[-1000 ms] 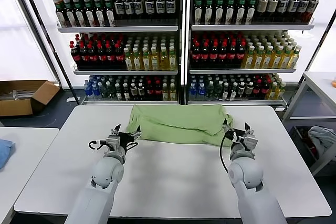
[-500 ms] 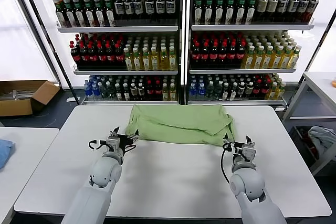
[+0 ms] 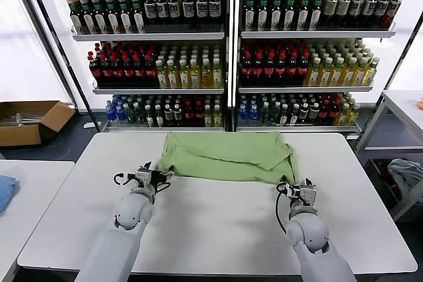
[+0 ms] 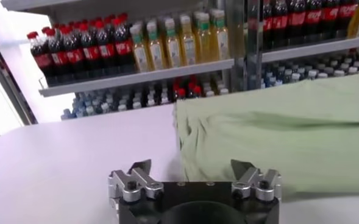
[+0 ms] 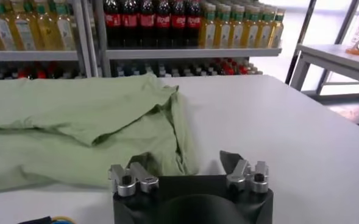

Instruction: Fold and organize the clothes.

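Fingers apart and empty on left gripper (image 3: 153,175) and right gripper (image 3: 299,186), low at near corners of folded green polo shirt (image 3: 228,156), flat toward white table's (image 3: 211,222) far edge.

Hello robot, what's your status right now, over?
Left gripper and right gripper open at the near corners of the green shirt. Shirt partly folded on the table. Nothing in the way.
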`<state>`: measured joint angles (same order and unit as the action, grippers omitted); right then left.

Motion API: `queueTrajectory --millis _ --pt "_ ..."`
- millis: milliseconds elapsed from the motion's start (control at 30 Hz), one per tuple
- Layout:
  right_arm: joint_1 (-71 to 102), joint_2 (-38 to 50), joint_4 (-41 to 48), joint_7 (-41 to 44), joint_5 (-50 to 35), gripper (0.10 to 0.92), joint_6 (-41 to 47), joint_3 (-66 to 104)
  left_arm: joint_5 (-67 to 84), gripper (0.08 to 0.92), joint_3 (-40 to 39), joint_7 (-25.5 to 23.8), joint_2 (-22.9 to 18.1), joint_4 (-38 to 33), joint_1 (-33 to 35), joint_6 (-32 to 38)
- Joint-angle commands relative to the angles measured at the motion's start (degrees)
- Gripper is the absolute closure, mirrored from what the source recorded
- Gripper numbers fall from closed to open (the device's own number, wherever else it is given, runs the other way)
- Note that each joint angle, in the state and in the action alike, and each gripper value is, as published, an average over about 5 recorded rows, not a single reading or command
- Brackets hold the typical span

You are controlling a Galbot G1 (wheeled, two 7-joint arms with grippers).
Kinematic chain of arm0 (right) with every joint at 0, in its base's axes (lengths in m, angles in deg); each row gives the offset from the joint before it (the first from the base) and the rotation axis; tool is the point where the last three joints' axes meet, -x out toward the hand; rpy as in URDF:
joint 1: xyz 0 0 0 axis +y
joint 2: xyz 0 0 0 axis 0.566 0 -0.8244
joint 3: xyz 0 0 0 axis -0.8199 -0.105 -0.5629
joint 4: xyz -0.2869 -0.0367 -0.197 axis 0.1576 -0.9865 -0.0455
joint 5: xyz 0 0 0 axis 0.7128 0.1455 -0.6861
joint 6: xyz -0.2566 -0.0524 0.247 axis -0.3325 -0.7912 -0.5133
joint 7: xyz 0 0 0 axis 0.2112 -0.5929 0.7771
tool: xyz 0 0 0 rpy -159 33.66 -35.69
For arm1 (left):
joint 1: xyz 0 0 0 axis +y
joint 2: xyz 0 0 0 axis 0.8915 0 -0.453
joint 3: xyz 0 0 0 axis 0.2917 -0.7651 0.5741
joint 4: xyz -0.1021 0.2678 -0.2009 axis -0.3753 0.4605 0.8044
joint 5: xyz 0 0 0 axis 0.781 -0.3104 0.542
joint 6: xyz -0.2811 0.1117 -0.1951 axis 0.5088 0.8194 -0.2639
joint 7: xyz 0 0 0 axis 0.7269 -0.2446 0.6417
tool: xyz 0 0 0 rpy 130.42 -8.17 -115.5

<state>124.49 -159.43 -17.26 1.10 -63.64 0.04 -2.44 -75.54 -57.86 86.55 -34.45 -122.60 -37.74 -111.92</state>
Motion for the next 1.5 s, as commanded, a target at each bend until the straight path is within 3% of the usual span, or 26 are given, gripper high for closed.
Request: queueTrajectory --millis 33,433,633,933,1167,1300,1500 --pt "-0.21 -0.26 1.64 0.08 -0.11 0.509 0.17 -0.07 0.55 0.377 -0.25 -0.23 0.12 1.85 -0.38 -0.57" --pt "3.36 0.52 -2.19 0.20 -0.71 0.853 0.86 -0.39 1.07 0.723 -1.14 -0.55 0.94 -1.87 3.23 -1.93" --pt "5.47 1.08 -7.27 -0.52 -1.66 0.894 1.84 -0.16 1.67 0.882 -1.75 -0.29 1.89 -8.90 6.67 -2.81" --pt "13.36 0.91 -21.15 -2.14 0.95 0.894 3.32 1.26 1.24 0.905 0.46 1.09 3.76 -24.02 16.35 -2.63" --pt "28.03 -0.36 -32.49 -3.08 4.30 0.894 2.70 3.68 -0.30 0.905 3.65 2.04 3.48 -39.41 33.48 -2.27" --pt "33.73 1.01 -35.26 -4.05 5.72 0.894 2.58 4.34 -1.10 0.905 5.58 2.20 5.24 -43.83 39.79 -2.19" --pt "38.59 2.31 -37.05 -5.23 7.09 0.894 3.23 3.92 -1.36 0.905 7.95 2.51 5.32 -44.69 44.77 -2.16"
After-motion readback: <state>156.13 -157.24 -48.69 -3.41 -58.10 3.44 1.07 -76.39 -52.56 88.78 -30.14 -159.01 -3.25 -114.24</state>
